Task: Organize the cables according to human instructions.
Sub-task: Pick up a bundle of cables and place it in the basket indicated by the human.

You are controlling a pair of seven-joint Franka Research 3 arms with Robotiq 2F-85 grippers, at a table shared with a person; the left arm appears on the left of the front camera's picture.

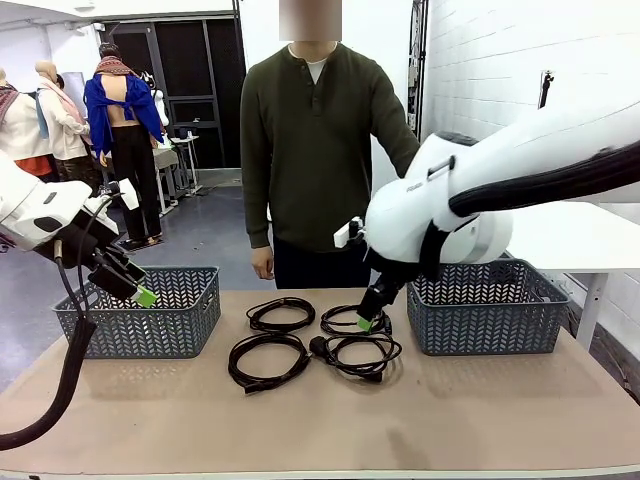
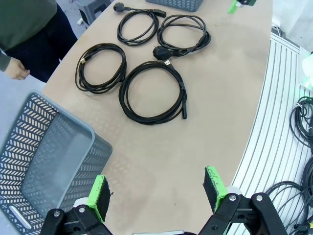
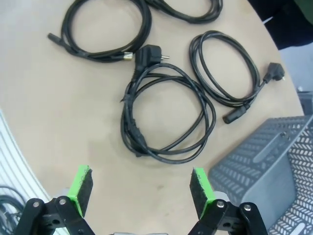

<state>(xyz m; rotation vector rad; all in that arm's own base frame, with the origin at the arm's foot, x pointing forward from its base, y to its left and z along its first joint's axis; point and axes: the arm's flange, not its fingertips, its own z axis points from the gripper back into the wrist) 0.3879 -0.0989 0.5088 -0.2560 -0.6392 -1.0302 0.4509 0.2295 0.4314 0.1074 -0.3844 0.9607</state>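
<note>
Several black cables lie coiled mid-table between two baskets; in the front view the near-left coil (image 1: 232, 365) is the largest. My right gripper (image 1: 372, 320) hangs open well above the table beside the near-right coil, nothing between its fingers. Its wrist view looks down past the open gripper (image 3: 142, 188) at a coil with a round plug (image 3: 211, 115) and a smaller coil (image 3: 193, 58) beside the basket. My left gripper (image 1: 138, 288) is open and empty high above the table beside the left basket. In the left wrist view this gripper (image 2: 156, 191) hovers over bare table, with a big coil (image 2: 122, 95) farther off.
A grey basket (image 1: 170, 325) stands at the table's left and another grey basket (image 1: 490, 325) at its right. A person stands at the far edge, one hand (image 1: 263, 263) hanging by the side. Bare table lies in front of the coils.
</note>
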